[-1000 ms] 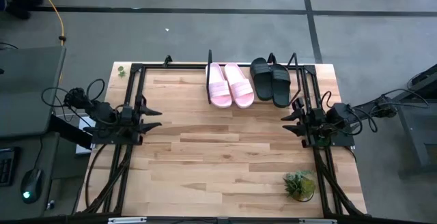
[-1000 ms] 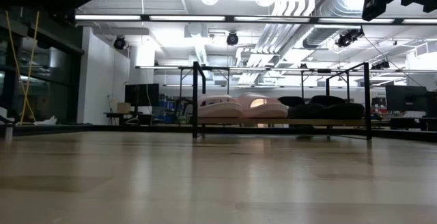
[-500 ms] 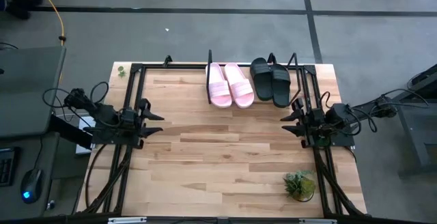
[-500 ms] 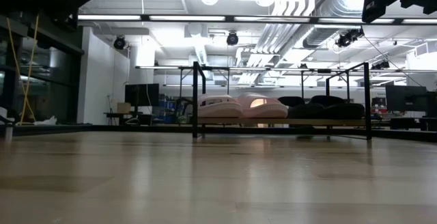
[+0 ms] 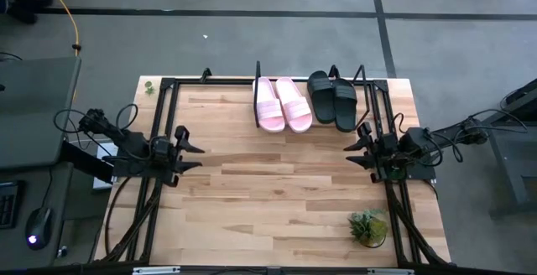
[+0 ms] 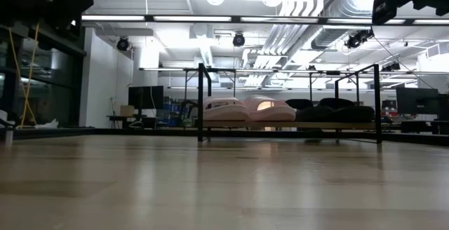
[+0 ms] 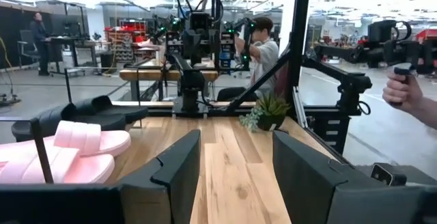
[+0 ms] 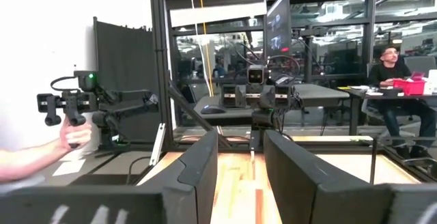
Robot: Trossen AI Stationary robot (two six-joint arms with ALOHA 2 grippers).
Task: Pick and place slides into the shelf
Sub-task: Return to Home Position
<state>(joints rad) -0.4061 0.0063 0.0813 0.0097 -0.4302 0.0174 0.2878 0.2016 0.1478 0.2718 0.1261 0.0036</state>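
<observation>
While the slides [image 5: 295, 106] sit on the shelf [image 5: 257, 78], left claw [image 5: 198, 156] and right claw [image 5: 348, 153] hang part open.

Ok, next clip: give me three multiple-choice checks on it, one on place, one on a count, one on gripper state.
1. On the shelf, the pink slides lie toward:
A. the left gripper
B. the right gripper
C. neither, dead centre

2. How many slides are pink?
A. one
B. two
C. four

3. Both grippers are:
A. shut on slides
B. shut, empty
C. open, empty

Answers:
1 A, the high view shows the black slides taking the right gripper's end.
2 B, two lie side by side.
3 C, each wrist view shows a part-open gripper with nothing held.
</observation>
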